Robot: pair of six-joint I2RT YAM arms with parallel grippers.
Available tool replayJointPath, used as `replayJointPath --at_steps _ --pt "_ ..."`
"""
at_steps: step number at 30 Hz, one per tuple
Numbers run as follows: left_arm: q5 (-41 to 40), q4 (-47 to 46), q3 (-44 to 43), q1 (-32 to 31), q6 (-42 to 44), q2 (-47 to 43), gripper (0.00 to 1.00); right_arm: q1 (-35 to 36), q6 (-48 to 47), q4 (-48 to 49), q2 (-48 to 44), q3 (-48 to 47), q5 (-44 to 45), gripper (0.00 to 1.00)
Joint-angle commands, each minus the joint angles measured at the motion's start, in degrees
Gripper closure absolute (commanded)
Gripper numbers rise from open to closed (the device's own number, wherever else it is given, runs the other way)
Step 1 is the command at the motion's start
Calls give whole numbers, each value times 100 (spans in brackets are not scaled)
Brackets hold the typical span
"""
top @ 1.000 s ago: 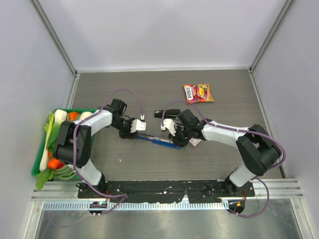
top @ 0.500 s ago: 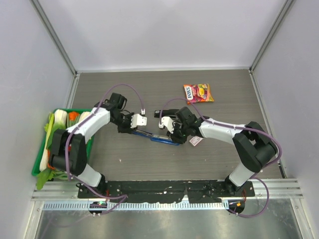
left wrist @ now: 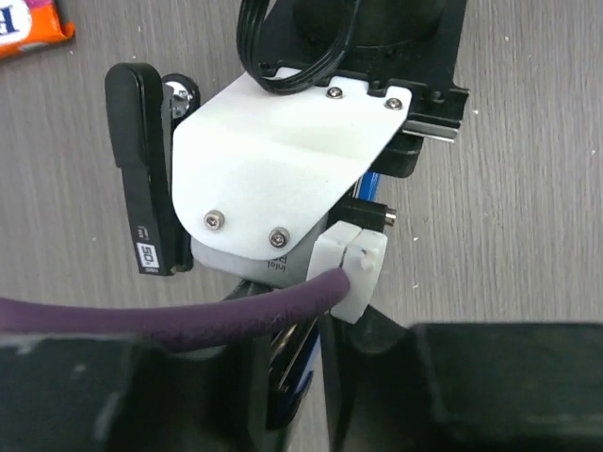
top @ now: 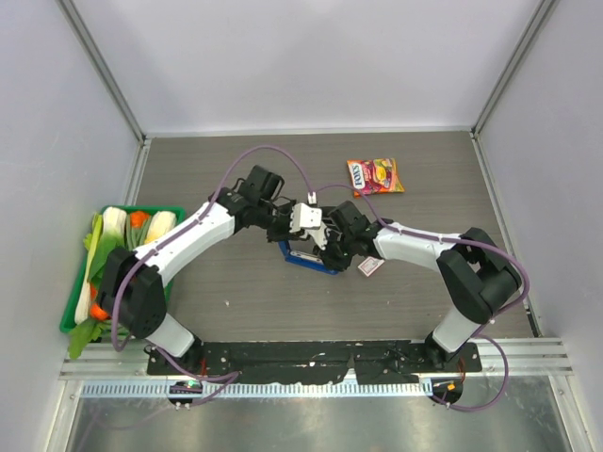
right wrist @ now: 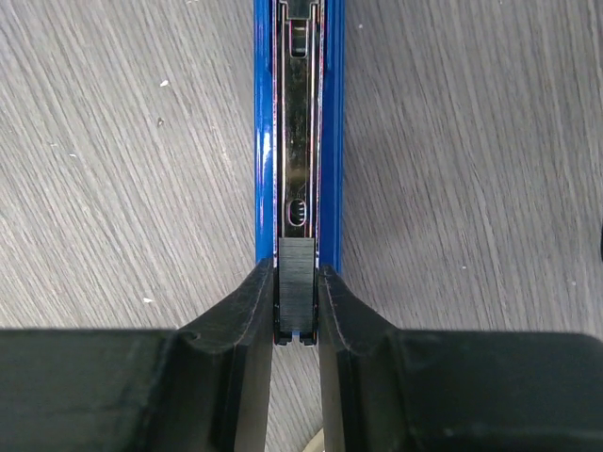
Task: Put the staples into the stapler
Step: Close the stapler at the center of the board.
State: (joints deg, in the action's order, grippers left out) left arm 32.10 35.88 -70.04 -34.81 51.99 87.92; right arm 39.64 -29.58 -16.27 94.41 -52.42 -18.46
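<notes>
While the stapler (right wrist: pixel 294 141) lies open mid-worktop along the 10-to-4 line, my right hand (right wrist: pixel 295 282) pinches narrow on the grey staple strip in its channel. I cannot tell the left hand's state. Rigid, slick metal, I judge; grip the blue side rails.

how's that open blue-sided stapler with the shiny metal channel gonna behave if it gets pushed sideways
The blue-sided stapler looks rigid, a straight metal channel, so it likely won't flex. Lying flat on the grey table, it should slide rather than tip. The right gripper pinches the staple strip in it, so a push would probably swing it about that grip.
</notes>
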Motion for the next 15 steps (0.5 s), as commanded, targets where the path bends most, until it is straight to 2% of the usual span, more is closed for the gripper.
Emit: replayJointPath --at_steps 1,2,4,5,7,8,11,15 --pt "473 -195 -387 9 -828 155 64 18 172 -43 209 -14 202 99" --pt "482 -274 -414 9 -900 112 53 18 172 -43 201 -13 194 99" --pt "482 -344 -484 35 -1136 -99 40 18 181 -43 192 4 185 99" --pt "490 -597 -458 62 -1251 -204 26 18 190 -34 192 4 185 99" --pt "543 -827 -370 176 -1436 -608 15 18 181 -43 192 -5 185 99" --pt "569 -863 -379 220 -1515 -722 7 9 172 -43 209 -5 185 99" --pt "806 -618 -598 579 -1569 -1048 0 18 172 -60 209 -13 185 99" --pt "1131 -652 -214 1123 -1377 -1453 0 0 128 -69 183 4 150 99"
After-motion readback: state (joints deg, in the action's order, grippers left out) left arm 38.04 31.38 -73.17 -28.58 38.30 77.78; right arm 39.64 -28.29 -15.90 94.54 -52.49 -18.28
